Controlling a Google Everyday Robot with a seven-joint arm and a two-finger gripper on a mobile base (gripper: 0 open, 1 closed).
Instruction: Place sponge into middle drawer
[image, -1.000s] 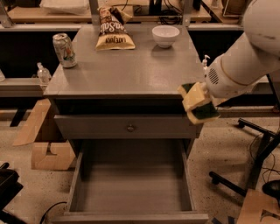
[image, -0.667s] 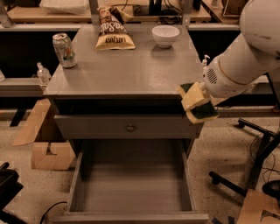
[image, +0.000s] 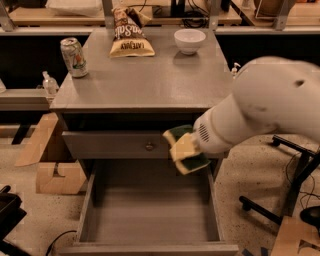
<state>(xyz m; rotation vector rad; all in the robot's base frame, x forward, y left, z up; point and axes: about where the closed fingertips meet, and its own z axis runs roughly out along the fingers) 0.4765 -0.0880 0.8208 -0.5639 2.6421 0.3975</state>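
Carrying the sponge (image: 183, 150) clamped in the end effector (image: 193, 146), I am holding it over the open middle drawer (image: 150, 215) — toward its right wall — so that releasing it should drop it inside.

You're looking at a lab or workshop, not a home. Beyond the grey counter (image: 150, 85) runs a wooden workbench (image: 30, 15) on metal legs, with cables (image: 197, 20) heaped on it. The floor (image: 25, 205) is hard and speckled. Cardboard pieces (image: 55, 177) lie on it at the left, and the black legs of a stand (image: 280, 210) reach in from the right. A soda can (image: 73, 57), a chip bag (image: 129, 37) and a white bowl (image: 189, 40) stand well apart on the counter. The gripper (image: 183, 149), holding the sponge (image: 196, 163), hangs over the right side of the open middle drawer (image: 150, 215).
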